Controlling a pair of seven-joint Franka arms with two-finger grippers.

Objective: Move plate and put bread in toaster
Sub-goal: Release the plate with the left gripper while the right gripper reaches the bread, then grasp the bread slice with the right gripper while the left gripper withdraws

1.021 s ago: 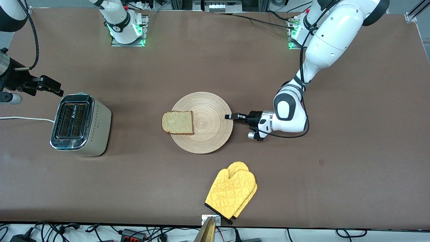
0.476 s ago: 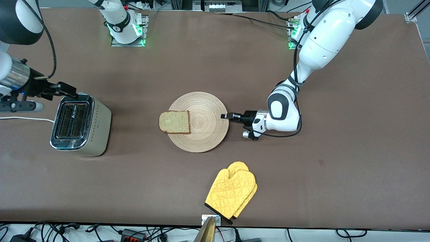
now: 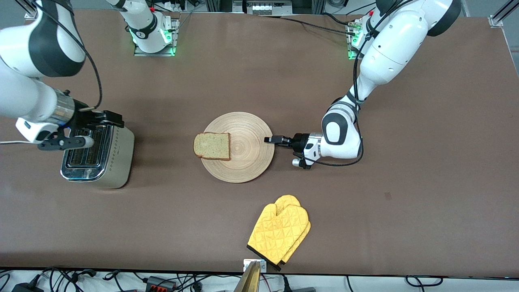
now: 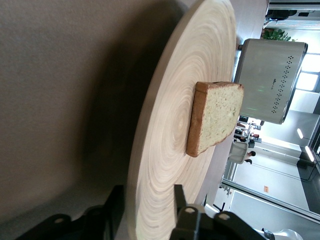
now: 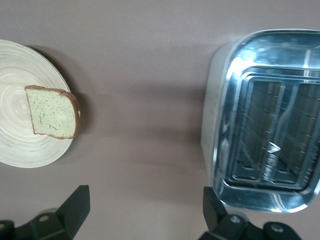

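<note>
My right gripper (image 3: 111,118) hovers over the toaster (image 3: 97,151), fingers spread wide with nothing between them. Past it, the bread (image 3: 212,146) overhangs the plate (image 3: 238,147) edge nearest the toaster. My left gripper (image 3: 269,139) straddles the plate's rim, fingers slightly parted around it.

Even, bright overhead light falls on the brown desk (image 3: 259,73), with soft shadows beside the plate (image 3: 239,162). The toaster (image 5: 265,120) top glares with reflections. The left wrist view's background is overexposed.
</note>
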